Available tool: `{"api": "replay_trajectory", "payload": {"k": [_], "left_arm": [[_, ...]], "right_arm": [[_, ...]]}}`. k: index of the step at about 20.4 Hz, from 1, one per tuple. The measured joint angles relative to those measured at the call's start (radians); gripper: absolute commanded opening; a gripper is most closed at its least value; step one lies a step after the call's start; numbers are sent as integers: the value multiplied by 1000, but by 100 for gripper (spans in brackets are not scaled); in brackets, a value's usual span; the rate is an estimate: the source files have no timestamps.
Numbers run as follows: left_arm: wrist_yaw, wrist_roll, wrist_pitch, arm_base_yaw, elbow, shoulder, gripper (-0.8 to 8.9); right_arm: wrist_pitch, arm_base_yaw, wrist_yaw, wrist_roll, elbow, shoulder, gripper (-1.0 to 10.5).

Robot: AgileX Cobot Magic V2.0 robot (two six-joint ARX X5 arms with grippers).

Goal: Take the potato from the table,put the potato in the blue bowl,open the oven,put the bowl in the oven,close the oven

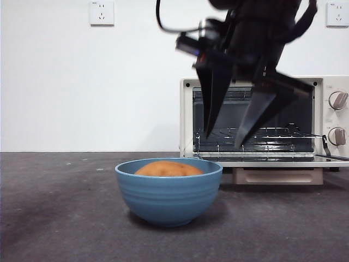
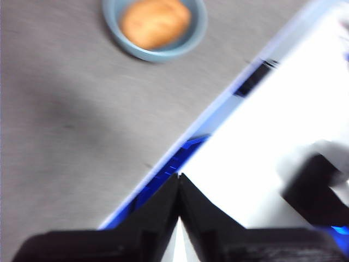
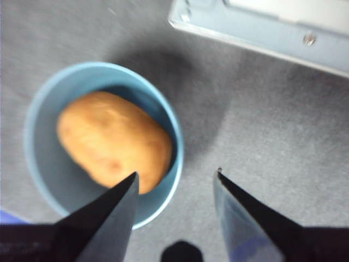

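Note:
The orange-brown potato (image 1: 168, 168) lies inside the blue bowl (image 1: 168, 202), which stands on the dark grey table (image 1: 54, 207) near the front. Behind and to the right is the cream oven (image 1: 187, 117), its glass door (image 1: 272, 159) folded down flat and the wire rack showing. My right gripper (image 1: 223, 141) hangs open above the bowl's right rim, in front of the oven mouth. In the right wrist view the right gripper (image 3: 177, 172) is spread over the edge of the bowl (image 3: 46, 109) and the potato (image 3: 114, 142). My left gripper (image 2: 179, 177) is shut on nothing, far from the bowl (image 2: 158, 54).
The oven's beige handle (image 1: 278, 176) hangs under the lowered door, and two knobs (image 1: 338, 100) sit on its right panel. Wall sockets (image 1: 101, 12) are on the white wall behind. A bright white surface with a blue edge (image 2: 180, 155) lies under the left gripper.

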Motion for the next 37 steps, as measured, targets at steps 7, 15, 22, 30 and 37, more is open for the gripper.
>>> {"api": "replay_trajectory", "payload": {"k": [7,15,22,30,37], "left_arm": [[14,34,6,0,0,-2,-8],[14,48,-26,0,0,-2,-8],[14,49,-28,0,0,-2,-8],[13,49,-45,0,0,-2,-8],[13,49,72,0,0,-2,-8]], "right_arm": [[17,0,-5,0,2,82,94],[40,0,-13,15,2,155,-15],[-101,-13,75,16,157,153,-15],[-105,-295,10,126,323,145,-15],[-47,-468,-39,237,324,145,-15]]}}
